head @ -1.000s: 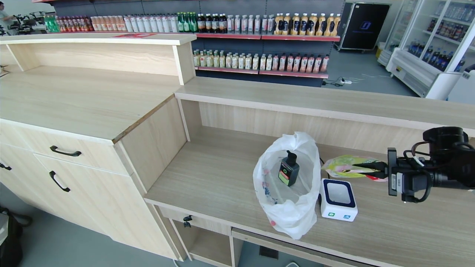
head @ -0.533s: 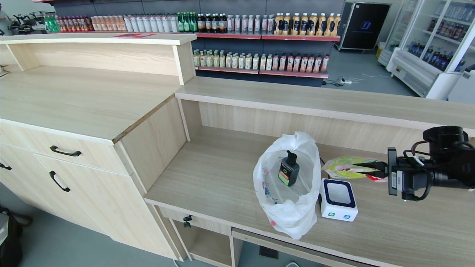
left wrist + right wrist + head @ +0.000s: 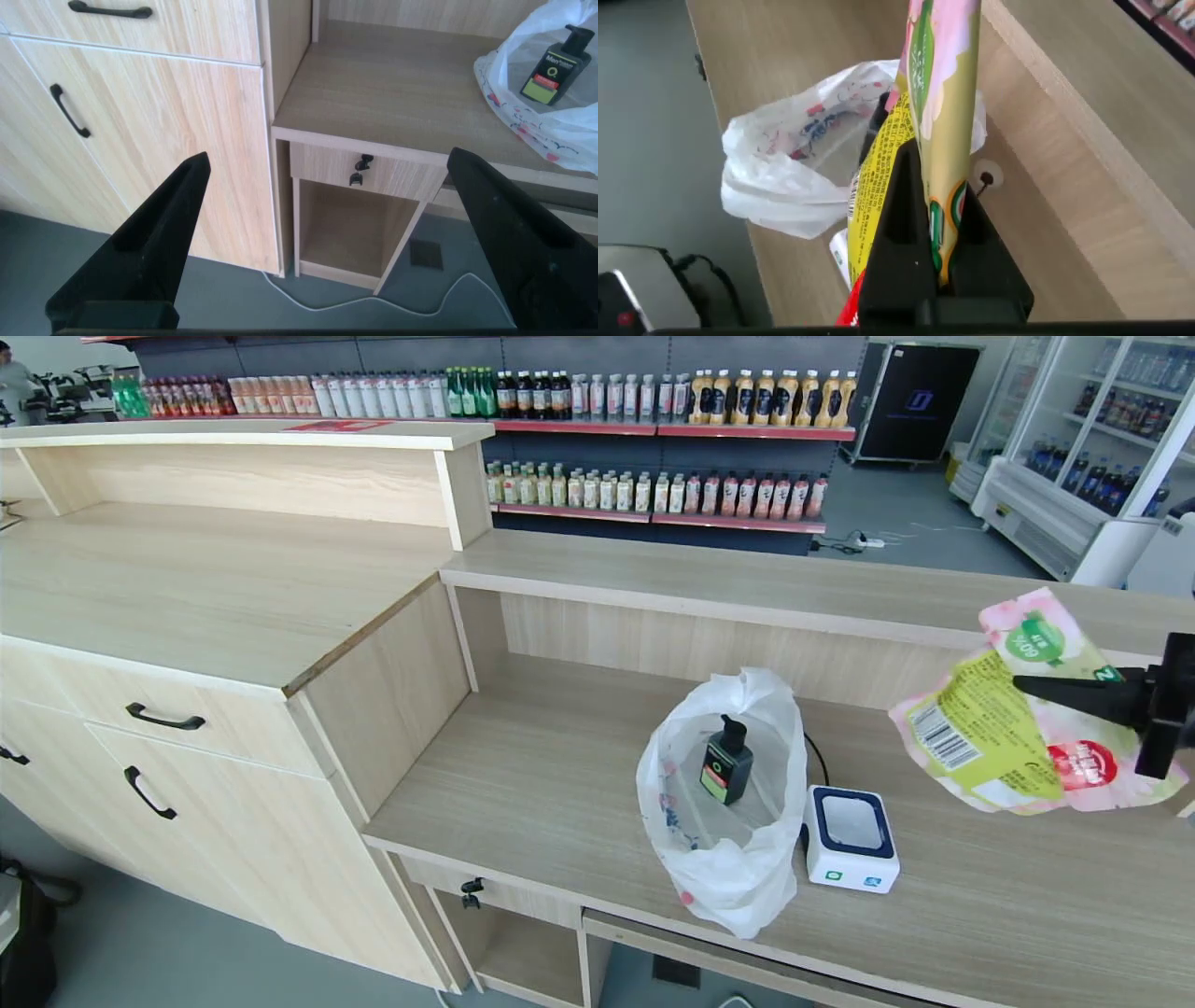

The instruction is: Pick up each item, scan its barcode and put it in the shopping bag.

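Gripping pink-and-green plastic snack pouch (image 3: 971, 728) in right gripper (image 3: 1027, 685), aloft near white box scanner (image 3: 850, 840). Holding left gripper (image 3: 327, 157) jaws wide before wooden counter (image 3: 402, 103).

The pouch (image 3: 971, 728) was printed in pale pink and yellow-green, with a red round patch and a white barcode panel. The translucent white shopping bag (image 3: 738, 887) was marked with red and blue. The black bottle (image 3: 726, 767) was labelled green and red. The white scanner (image 3: 850, 840) was framed in dark blue.
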Controlling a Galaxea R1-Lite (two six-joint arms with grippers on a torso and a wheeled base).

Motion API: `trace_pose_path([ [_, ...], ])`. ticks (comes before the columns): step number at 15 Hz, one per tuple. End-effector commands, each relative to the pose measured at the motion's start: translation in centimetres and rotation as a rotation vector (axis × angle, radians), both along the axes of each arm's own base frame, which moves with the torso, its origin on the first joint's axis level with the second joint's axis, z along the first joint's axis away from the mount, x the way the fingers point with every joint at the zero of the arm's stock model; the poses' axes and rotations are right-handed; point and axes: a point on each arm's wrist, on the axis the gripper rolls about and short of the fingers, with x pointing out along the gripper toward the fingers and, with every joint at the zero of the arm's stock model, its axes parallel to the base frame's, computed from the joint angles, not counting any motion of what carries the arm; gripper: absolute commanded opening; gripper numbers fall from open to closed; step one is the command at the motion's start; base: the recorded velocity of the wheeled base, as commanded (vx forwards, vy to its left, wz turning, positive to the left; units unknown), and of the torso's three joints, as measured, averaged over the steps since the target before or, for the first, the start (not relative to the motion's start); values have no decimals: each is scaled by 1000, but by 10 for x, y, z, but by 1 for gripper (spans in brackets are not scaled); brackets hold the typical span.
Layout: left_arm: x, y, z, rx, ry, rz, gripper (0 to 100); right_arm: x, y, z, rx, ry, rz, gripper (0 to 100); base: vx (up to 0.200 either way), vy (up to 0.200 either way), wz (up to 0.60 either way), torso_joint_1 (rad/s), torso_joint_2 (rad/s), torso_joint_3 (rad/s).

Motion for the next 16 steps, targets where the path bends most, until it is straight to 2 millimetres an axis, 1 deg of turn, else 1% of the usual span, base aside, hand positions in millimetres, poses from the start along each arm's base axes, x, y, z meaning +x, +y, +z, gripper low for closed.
trace_pose_path([
  [1,0,0,0,0,1,1,100,-48,-14,18,82,5,-289,0,0,0,0,0,0,0],
  [2,0,0,0,0,1,1,100,-53,-18,13,81,23,-371,0,0,0,0,0,0,0],
  [4,0,0,0,0,1,1,100,-54,-23,5,58,59,-526,0,0,0,0,0,0,0],
  [5,0,0,0,0,1,1,100,-53,-23,5,57,63,-543,0,0,0,0,0,0,0],
  [6,0,0,0,0,1,1,100,-51,-24,6,101,80,-566,0,0,0,0,0,0,0],
  [7,0,0,0,0,1,1,100,-48,-24,9,133,78,-577,0,0,0,600,12,7,2],
  [8,0,0,0,0,1,-1,100,-47,-23,13,135,61,-578,0,0,0,600,-2,2,2],
  [10,0,0,0,0,1,-1,100,-37,-10,20,194,47,-519,0,0,0,600,0,2,2],
  [13,0,0,0,0,1,1,100,-21,3,20,217,9,-434,0,0,0,0,0,0,0],
  [14,0,0,0,0,1,1,100,-10,11,14,225,22,-387,0,0,0,0,0,0,0],
  [15,0,0,0,0,1,-1,100,-4,16,10,225,31,-360,0,0,0,0,0,0,0],
  [16,0,0,0,0,1,-1,100,8,24,-4,227,72,-317,0,0,0,0,0,0,0],
])
